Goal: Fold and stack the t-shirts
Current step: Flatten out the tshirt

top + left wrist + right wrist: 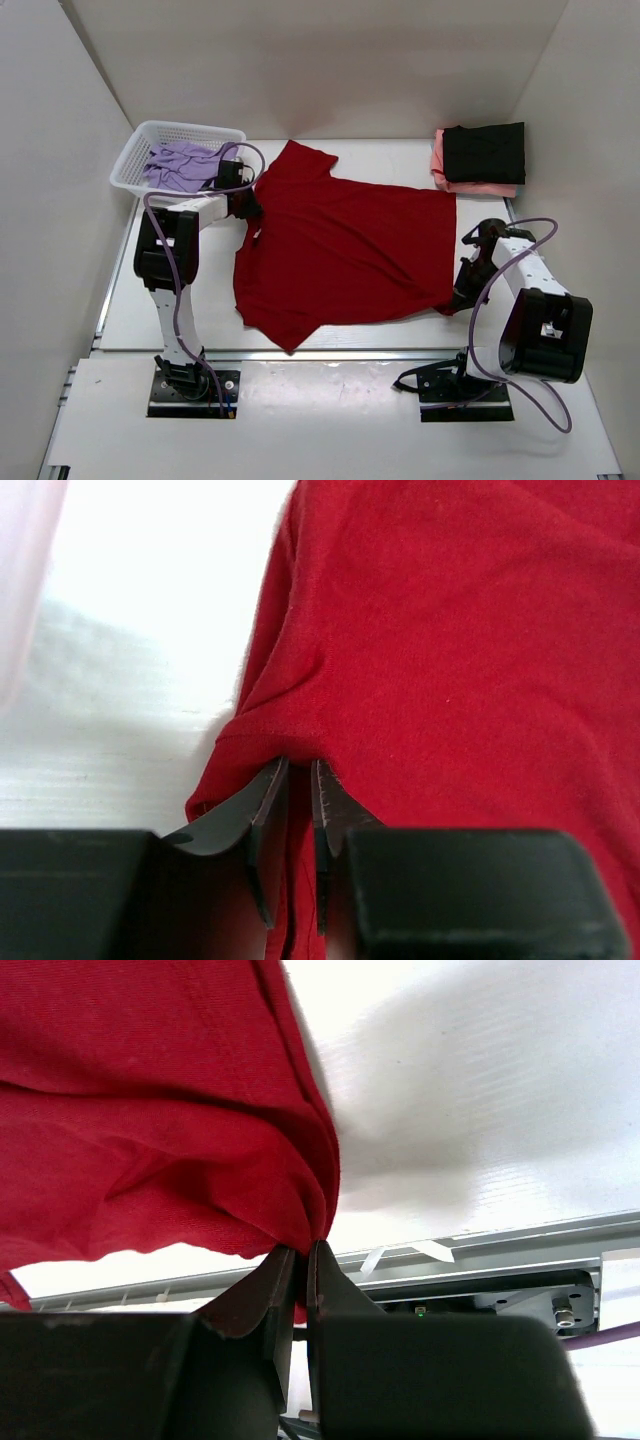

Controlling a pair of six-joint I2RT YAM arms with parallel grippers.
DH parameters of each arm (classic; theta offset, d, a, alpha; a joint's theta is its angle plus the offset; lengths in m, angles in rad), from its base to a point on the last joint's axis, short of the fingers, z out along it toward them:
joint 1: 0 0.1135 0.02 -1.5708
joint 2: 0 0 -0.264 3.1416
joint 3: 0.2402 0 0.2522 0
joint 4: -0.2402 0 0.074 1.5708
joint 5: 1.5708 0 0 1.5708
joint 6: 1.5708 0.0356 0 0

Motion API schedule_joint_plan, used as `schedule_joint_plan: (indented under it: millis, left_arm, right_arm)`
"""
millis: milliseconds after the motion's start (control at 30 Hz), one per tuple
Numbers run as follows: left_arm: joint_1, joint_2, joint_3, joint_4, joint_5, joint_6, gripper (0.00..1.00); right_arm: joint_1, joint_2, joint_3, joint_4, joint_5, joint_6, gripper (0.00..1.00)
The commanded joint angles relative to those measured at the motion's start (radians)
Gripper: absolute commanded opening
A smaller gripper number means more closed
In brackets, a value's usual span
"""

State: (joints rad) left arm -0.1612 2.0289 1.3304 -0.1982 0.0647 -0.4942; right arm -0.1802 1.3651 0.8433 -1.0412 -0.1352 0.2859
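A bright red t-shirt (345,250) lies spread flat across the middle of the table. My left gripper (250,208) is at the shirt's left edge, near the collar. In the left wrist view its jaws (300,765) stand a little apart, with a fold of the red cloth (450,660) lying loosely between them. My right gripper (462,295) is at the shirt's near right corner. The right wrist view shows it (300,1250) shut on the red hem (150,1110), with that corner lifted off the table.
A folded black t-shirt (485,152) lies on a folded salmon pink one (438,160) at the back right. A white mesh basket (135,155) at the back left holds a crumpled lavender t-shirt (180,165). White walls enclose the table.
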Motion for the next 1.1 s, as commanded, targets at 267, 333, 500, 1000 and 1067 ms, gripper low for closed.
schedule_joint_plan:
  millis: [267, 333, 500, 1000, 1067]
  left_arm:
    - [0.009, -0.119, 0.078, -0.136, -0.244, 0.023, 0.27]
    - [0.009, -0.121, 0.079, -0.123, -0.243, 0.025, 0.27]
    - [-0.012, -0.128, 0.122, -0.141, -0.253, 0.043, 0.23]
    - [-0.245, -0.787, -0.512, -0.282, -0.180, 0.151, 0.05]
    - [-0.209, -0.877, -0.609, -0.322, -0.099, 0.111, 0.34]
  right_arm:
    - [-0.034, -0.043, -0.015, -0.033, 0.126, 0.018, 0.00]
    - [-0.034, -0.044, -0.009, -0.037, 0.175, 0.019, 0.00]
    - [-0.048, -0.037, 0.019, -0.045, 0.218, 0.024, 0.00]
    - [0.036, 0.002, 0.083, -0.013, 0.223, 0.016, 0.00]
    - [0.047, 0.017, 0.105, -0.003, 0.218, 0.016, 0.00]
